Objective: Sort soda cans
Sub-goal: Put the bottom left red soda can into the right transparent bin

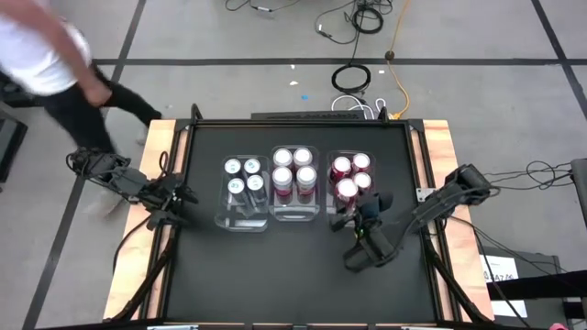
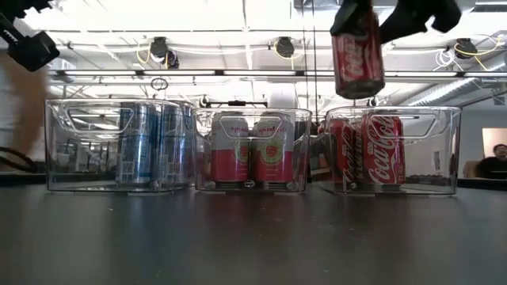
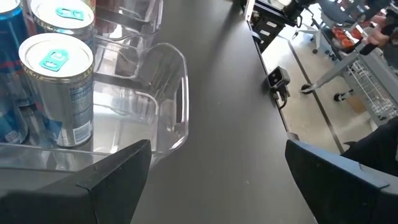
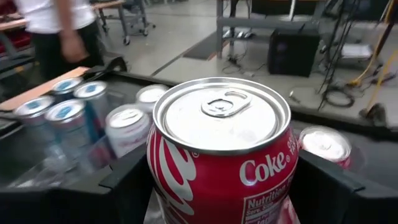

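Note:
Three clear bins stand in a row mid-table. The left bin holds teal soda cans, the middle bin pink ones, and the right bin dark red ones. My right gripper is shut on a red Coke can, lifted above the right bin's near part. My left gripper waits open at the table's left edge, beside the left bin, with nothing between its fingers. My right gripper pinches the Coke can's side wall between its two fingers, one on each side, just below the top rim. The fingers come nearly level from the table's near right. The can hangs clear above the right bin, top up, slightly tilted.
A person in a white top walks on the floor beyond the table's far left corner. Bare black tabletop lies between the bins and the near edge. Cables lie on the floor behind the table.

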`<state>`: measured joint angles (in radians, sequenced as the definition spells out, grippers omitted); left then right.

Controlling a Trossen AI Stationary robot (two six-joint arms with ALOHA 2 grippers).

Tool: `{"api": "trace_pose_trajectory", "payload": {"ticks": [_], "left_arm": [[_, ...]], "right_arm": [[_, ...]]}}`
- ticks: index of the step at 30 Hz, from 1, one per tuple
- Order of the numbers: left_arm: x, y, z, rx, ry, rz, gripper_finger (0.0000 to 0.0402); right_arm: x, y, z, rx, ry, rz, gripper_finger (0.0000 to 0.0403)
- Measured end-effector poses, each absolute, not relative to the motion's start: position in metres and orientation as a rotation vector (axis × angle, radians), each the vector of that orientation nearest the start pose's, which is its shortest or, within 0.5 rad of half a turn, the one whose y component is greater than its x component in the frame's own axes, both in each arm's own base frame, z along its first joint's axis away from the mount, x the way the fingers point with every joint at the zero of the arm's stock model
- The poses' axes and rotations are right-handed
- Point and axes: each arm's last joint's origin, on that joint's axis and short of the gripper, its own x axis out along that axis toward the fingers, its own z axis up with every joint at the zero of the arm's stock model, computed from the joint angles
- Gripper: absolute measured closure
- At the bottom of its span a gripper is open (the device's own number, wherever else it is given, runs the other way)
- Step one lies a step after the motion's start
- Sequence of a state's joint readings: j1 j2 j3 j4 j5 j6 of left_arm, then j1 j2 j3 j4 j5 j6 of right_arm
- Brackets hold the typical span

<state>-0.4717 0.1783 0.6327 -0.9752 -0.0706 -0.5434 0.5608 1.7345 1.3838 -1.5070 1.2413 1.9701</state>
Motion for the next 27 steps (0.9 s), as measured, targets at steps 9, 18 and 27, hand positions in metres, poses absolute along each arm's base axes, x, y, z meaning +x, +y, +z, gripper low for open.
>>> {"api": "trace_pose_trajectory", "payload": {"ticks": [9,18,27], "left_arm": [[0.035,-0.015,0.264,-0.381,0.587,-0.224,0.0023],[0.035,-0.015,0.264,-0.382,0.585,-0.223,0.0023],[0.035,-0.014,0.264,-0.379,0.581,-0.211,0.0023]], "right_arm": [[0.272,0.11,0.214,0.242,0.188,-1.135,0.0112],[0.276,0.089,0.181,0.257,0.164,-1.172,0.0105],[0.283,0.067,0.153,0.261,0.258,-1.171,0.0104]]}}
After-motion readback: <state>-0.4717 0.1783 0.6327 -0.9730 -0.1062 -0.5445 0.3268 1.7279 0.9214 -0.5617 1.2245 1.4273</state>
